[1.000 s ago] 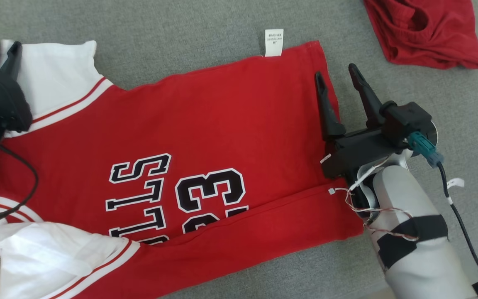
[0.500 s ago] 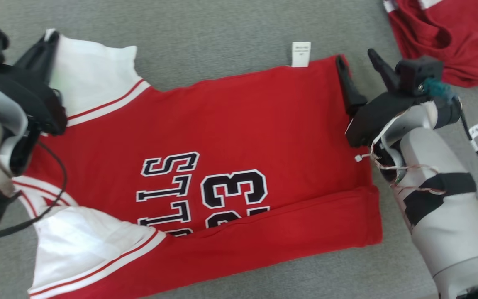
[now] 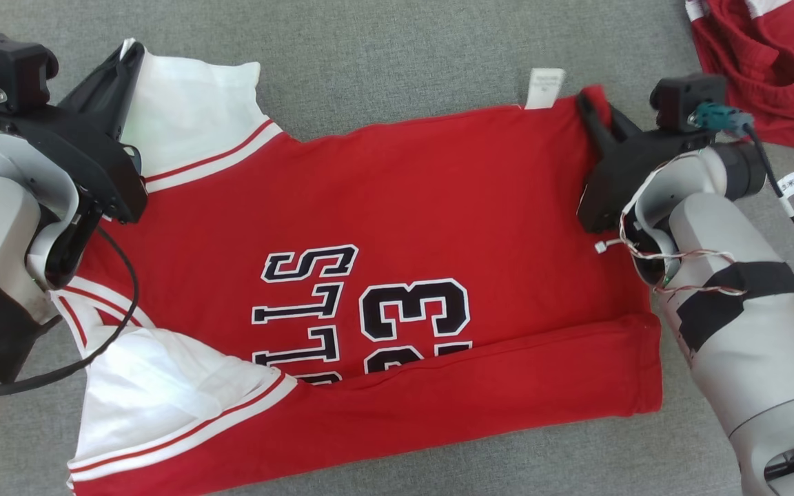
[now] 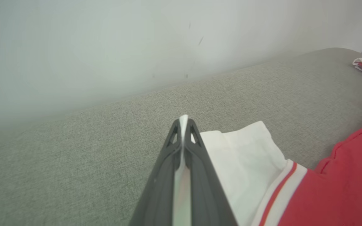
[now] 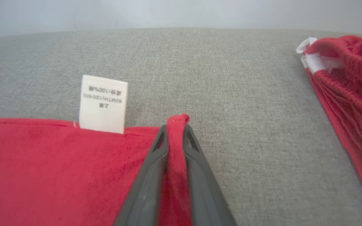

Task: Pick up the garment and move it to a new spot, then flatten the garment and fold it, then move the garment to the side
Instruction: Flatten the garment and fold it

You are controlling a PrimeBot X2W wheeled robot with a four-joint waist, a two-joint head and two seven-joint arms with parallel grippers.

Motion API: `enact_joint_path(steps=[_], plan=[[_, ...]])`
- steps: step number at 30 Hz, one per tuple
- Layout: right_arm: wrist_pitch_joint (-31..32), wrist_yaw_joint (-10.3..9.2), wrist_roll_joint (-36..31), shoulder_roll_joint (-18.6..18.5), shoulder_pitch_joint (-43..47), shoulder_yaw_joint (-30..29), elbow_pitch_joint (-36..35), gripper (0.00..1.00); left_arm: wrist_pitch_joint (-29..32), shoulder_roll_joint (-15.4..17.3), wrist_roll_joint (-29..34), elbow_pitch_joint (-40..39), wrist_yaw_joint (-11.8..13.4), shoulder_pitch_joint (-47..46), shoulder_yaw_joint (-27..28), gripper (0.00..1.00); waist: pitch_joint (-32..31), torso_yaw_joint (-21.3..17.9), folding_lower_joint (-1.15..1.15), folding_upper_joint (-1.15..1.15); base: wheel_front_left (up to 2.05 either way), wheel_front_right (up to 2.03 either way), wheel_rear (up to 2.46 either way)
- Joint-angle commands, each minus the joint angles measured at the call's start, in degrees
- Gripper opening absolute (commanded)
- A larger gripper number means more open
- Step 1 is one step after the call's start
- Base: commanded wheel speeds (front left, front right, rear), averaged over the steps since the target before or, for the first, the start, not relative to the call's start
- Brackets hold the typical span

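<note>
Meeting a pale wall (image 4: 105, 47), grey woven upholstery (image 3: 397, 48) carries the garment (image 3: 397, 207)

A: What lies in the far right corner?
B: A crumpled red garment (image 3: 769, 62) with white trim, bunched in folds on the grey woven fabric surface (image 3: 397, 48).
A: How does it lie?
B: Heaped, with its white edge turned up at one end.
A: And behind?
B: A plain pale wall (image 4: 105, 47) rises at the surface's back edge.
</note>
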Motion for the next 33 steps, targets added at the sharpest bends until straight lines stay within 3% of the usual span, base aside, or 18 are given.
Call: enact_joint_path(steps=[1,9,18,25,33], plan=[[-1.82,-0.16,0.23,-0.46,-0.98,0.01,0.13,0.00,-0.65,0.05,-0.26,0.08,0.14,-0.69,-0.48,0.00,-0.01,0.11,0.00,0.00,0.00,0.00,0.00],[-7.52,-0.16,0.54,-0.92,-0.27,0.37,2.85,0.00,-3.72,-0.29,-2.06,0.88,0.14,0.09,-1.66,0.00,-3.35,1.01,0.00,0.00,0.00,0.00,0.00],[-13.71,-0.16,2.80,-2.12,6.69,1.91,1.78,0.00,-8.17,0.25,-2.68,-5.24,0.65,8.40,-0.50,0.00,-8.23,2.94,0.00,0.00,0.00,0.00,0.00],[-15.54,-0.16,4.98,-4.30,15.98,-0.47,-3.32,0.00,-8.66,0.66,-1.07,-19.23,5.40,22.32,7.58,0.00,-11.42,5.47,0.00,0.00,0.00,0.00,0.00],[-15.56,-0.16,5.70,-4.64,27.25,-6.96,-13.50,0.00,-8.69,-2.89,3.67,-30.19,8.49,40.11,16.73,0.00,-13.00,6.59,0.00,0.00,0.00,0.00,0.00]])
